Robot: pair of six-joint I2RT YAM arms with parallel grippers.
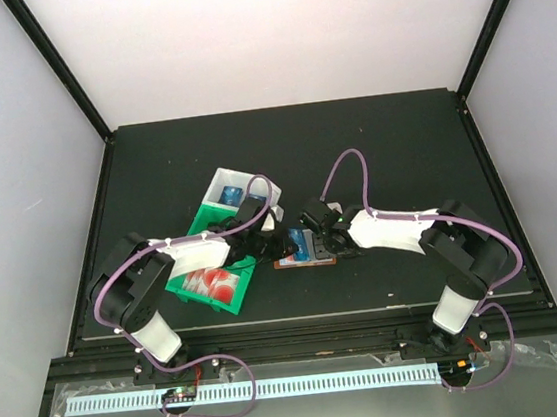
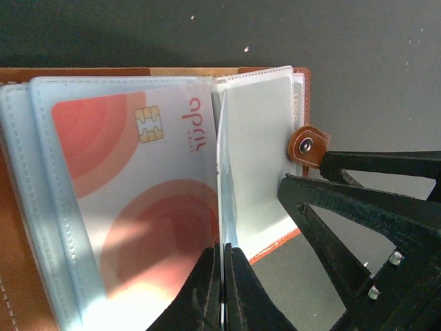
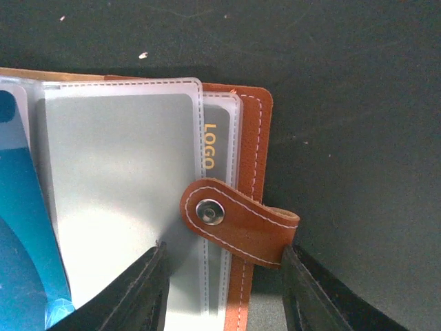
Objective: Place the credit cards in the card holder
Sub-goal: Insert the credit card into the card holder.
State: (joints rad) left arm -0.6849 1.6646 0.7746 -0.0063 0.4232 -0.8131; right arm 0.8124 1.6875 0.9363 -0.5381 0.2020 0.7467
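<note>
The holder [image 1: 301, 246] lies open on the worktop [image 1: 382, 146] between the 2 arms. The left end effector [image 2: 222, 276] is clenched on a clear pocket [image 2: 223, 207] edge, beside a sleeved red-and-white card [image 2: 138, 207]. The right end effector [image 3: 222, 258] stands released, jaws astride the snap tab [image 3: 238, 224]; whether they touch it is hard to judge. A blue card [image 3: 21, 207] fills another pocket.

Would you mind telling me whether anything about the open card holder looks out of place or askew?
Nothing looks spilled or damaged. One oddity: the snap tab of the card holder curls inward over the clear pockets, between the open fingers of the right gripper.
</note>
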